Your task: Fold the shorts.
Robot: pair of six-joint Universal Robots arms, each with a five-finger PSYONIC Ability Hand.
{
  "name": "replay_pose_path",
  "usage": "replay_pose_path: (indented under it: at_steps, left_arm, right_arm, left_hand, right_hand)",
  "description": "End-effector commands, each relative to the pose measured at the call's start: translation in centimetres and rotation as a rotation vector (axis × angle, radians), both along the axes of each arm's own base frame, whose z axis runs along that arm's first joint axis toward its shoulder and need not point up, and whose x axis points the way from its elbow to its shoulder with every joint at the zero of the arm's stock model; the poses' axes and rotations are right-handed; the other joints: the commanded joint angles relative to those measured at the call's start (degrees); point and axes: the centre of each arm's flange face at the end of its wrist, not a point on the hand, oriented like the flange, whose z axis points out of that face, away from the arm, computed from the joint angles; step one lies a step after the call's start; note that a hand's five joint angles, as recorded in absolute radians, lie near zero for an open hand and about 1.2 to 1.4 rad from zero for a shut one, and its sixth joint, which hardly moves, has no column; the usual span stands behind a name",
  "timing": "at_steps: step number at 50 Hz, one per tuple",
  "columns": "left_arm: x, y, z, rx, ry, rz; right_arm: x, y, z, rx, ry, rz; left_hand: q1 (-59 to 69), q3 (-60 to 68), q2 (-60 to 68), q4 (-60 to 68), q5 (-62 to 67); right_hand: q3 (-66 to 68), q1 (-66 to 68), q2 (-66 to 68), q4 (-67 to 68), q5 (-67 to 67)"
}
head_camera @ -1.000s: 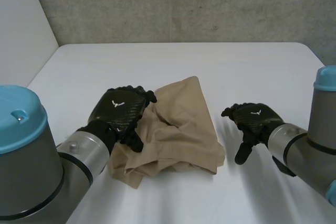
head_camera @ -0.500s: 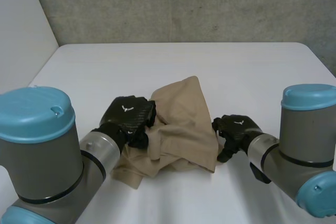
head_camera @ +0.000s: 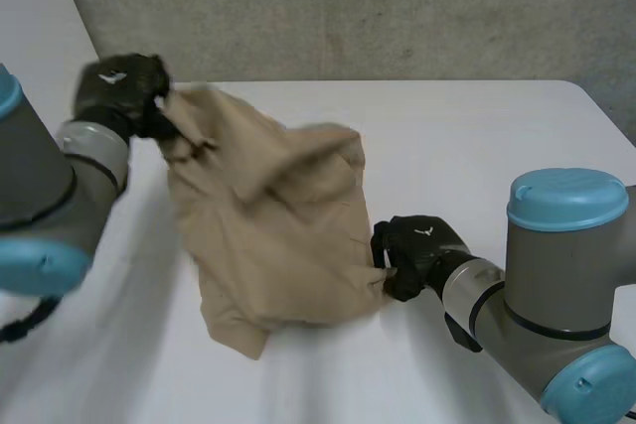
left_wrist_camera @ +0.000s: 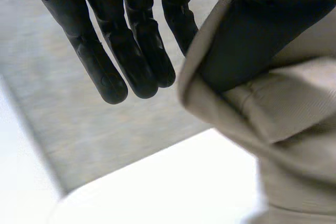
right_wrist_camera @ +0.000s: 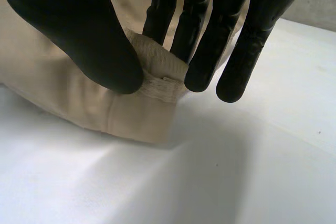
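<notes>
Head view: left hand (head_camera: pixel 119 86), right hand (head_camera: pixel 417 245) pinch shorts (head_camera: pixel 278 235)

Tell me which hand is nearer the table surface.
Right. The right hand pinches a corner of the shorts just above the table; the left hand holds their other end high above it.

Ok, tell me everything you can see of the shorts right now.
The shorts are plain tan woven cloth, creased and bunched, hanging as a loose sheet. The left hand grips their top corner high above the white table; their lower part lies crumpled on it. The right hand pinches a stitched hem at the low corner on its side.
</notes>
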Motion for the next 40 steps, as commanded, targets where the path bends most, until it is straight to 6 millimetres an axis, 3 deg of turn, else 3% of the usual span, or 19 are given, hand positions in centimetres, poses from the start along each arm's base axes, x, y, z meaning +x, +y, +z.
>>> replay_pose_path:
  at_steps: [1, 4, 5, 8, 12, 20, 24, 29, 36, 40]
  left_arm:
    - [3.7, -7.4, -5.3, 0.047, -0.041, 0.243]
    - [3.4, -6.9, -6.3, 0.088, -0.052, 0.223]
    - [2.8, -5.9, -6.7, 0.125, -0.064, 0.190]
    - [1.6, -3.9, -6.5, 0.163, -0.074, 0.124]
    - [0.3, -0.5, -4.2, 0.162, -0.072, 0.052]
    - [1.6, 5.4, -1.3, 0.149, -0.068, 0.034]
    - [2.8, 9.1, -2.2, 0.225, -0.097, 0.029]
    - [3.0, 12.4, -3.7, 0.318, -0.110, -0.007]
    - [3.1, 14.4, -5.5, 0.462, 0.022, 0.002]
    - [3.2, 14.7, -6.5, 0.530, 0.079, 0.017]
  right_arm:
    - [0.6, 0.5, 0.5, -0.024, -0.009, 0.023]
    - [1.1, 0.9, 0.6, -0.031, -0.012, 0.037]
    - [1.2, 0.9, 0.6, -0.035, -0.014, 0.040]
    - [1.2, 0.9, 0.7, -0.045, -0.019, 0.042]
    - [1.4, 0.7, 0.8, -0.060, -0.029, 0.042]
    - [1.7, 0.1, 1.3, -0.085, -0.046, 0.030]
    - [1.6, -0.4, 1.8, -0.117, -0.052, 0.000]
    - [1.5, -1.0, 2.6, -0.166, -0.064, -0.046]
    - [2.1, -0.6, 3.9, -0.219, -0.091, -0.033]
    - [2.4, -0.3, 3.9, -0.220, -0.093, -0.023]
  left_hand:
    - [8.02, 3.61, 3.24, 3.27, 6.35]
    - [-38.49, -42.91, -43.27, -43.24, -40.16]
    - [-53.67, -58.09, -58.45, -58.42, -55.35]
    - [-53.67, -58.09, -58.45, -58.42, -55.35]
    - [-53.67, -58.09, -58.45, -58.42, -55.35]
    - [-51.95, -56.37, -56.73, -56.70, -53.62]
    - [-48.92, -53.34, -53.70, -53.67, -50.59]
    - [-42.71, -47.12, -47.49, -47.46, -44.38]
    - [-30.77, -35.18, -35.55, -35.52, -32.44]
    - [-30.75, -35.17, -35.53, -35.50, -32.42]
  right_hand:
    - [12.80, 27.74, 12.99, 12.02, 15.12]
    - [12.80, 27.74, 12.99, 12.02, 15.12]
    - [12.80, 27.74, 12.99, 12.02, 15.12]
    - [12.80, 27.74, 12.99, 12.02, 15.12]
    - [12.80, 27.74, 12.99, 12.02, 15.12]
    - [12.80, 27.74, 12.99, 12.02, 15.12]
    - [12.80, 27.74, 12.99, 12.02, 15.12]
    - [12.80, 27.74, 12.99, 12.02, 15.12]
    - [12.80, 27.74, 12.99, 12.02, 15.12]
    - [12.80, 27.74, 12.99, 12.02, 15.12]
